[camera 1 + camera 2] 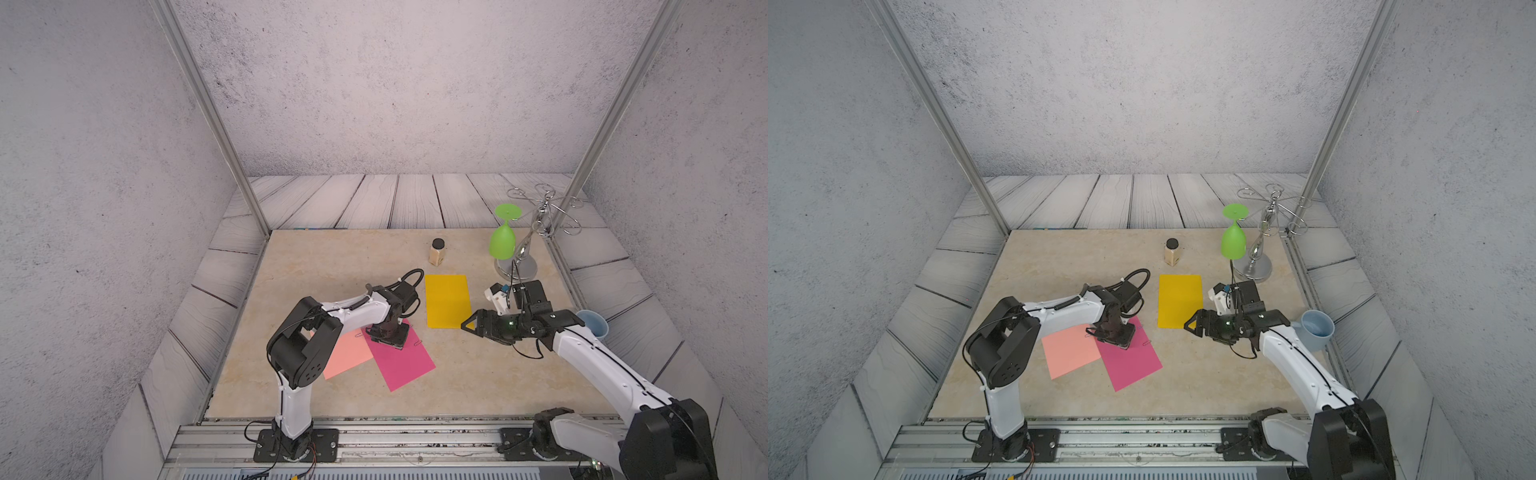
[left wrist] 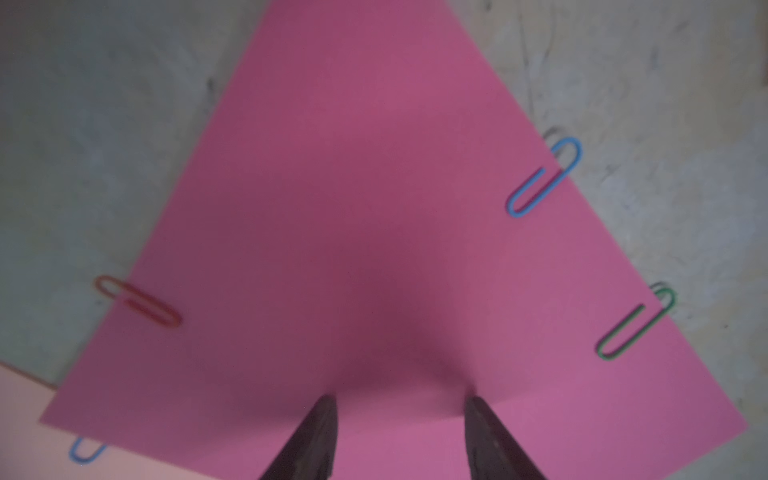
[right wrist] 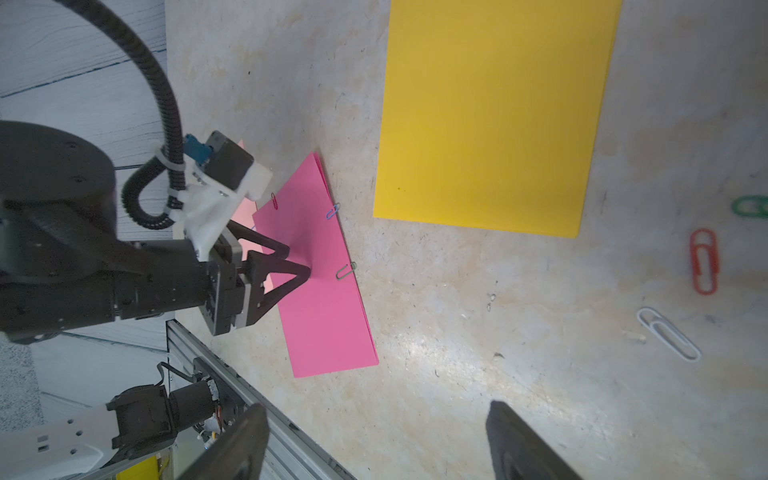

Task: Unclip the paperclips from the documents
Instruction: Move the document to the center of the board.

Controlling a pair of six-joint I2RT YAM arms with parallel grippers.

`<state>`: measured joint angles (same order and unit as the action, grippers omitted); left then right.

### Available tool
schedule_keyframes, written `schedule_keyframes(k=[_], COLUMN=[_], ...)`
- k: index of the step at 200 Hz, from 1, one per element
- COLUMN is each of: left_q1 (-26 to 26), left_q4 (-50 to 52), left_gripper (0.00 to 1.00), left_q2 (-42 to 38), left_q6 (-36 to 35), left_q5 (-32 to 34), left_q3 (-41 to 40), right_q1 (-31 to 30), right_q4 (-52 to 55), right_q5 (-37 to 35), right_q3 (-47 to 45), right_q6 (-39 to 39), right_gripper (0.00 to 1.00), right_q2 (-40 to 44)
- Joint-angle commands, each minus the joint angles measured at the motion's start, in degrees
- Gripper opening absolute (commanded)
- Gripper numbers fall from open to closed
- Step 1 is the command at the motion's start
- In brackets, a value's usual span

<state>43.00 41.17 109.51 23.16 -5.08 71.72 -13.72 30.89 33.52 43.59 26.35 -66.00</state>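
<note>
Marble tabletop [image 1: 332,266]; half-hidden paperclip [image 2: 86,454], seemingly blue

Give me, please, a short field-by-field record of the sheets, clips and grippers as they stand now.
magenta sheet: lies over part of the salmon sheet; red clip, blue clip and green clip on its edges
salmon sheet: second blue clip, partly hidden
yellow sheet: apart, no clip visible
loose on table: orange clip, white clip, loose green clip
left gripper: open, tips apparently touching magenta sheet
right gripper: open, empty, above table near yellow sheet
</note>
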Motion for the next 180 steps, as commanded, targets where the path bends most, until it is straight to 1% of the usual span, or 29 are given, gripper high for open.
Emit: schedule_keyframes(k=[1, 44, 61, 82, 93, 118, 150, 180], left_q1=[0.0, 1.2, 3.0, 5.5, 5.9, 5.8, 4.8, 1.0], left_q4=[0.0, 1.5, 1.7, 2.7, 2.8, 1.9, 0.9, -0.9], left_gripper=[0.54, 0.54, 0.54, 0.54, 0.54, 0.55, 0.59, 0.6], left_q2=[2.4, 7.0, 8.0, 8.5, 8.0, 3.6, -5.6, -12.4], left_q6=[-1.5, -6.1, -7.9, -9.6, -9.8, -8.9, -6.2, -1.0], left_q5=[-2.5, -6.0, -7.8, -8.0, -7.6, -5.8, -4.9, -6.0], left_q3=[2.0, 6.1, 7.5, 9.5, 10.1, 9.0, 6.0, -0.9], right_q1=[-0.1, -0.2, -0.1, -0.2, -0.1, -0.2, -0.2, -1.5], right_q4=[0.9, 0.4, 0.1, -0.2, -0.7, -1.9, -3.9, -4.9], right_q5=[0.1, 0.1, -0.1, -0.4, -0.4, -0.7, 0.3, 0.0], right_q3=[-0.6, -1.6, -2.1, -2.8, -3.2, -3.9, -3.9, -2.5], right_q6=[-0.6, -0.1, -0.1, -0.1, -0.1, -0.5, -1.8, -2.8], right_gripper=[0.83, 0.83, 0.83, 0.83, 0.83, 0.83, 0.79, 0.74], right_q2=[2.1, 2.2, 2.0, 1.6, 1.3, -0.7, -5.1, -8.8])
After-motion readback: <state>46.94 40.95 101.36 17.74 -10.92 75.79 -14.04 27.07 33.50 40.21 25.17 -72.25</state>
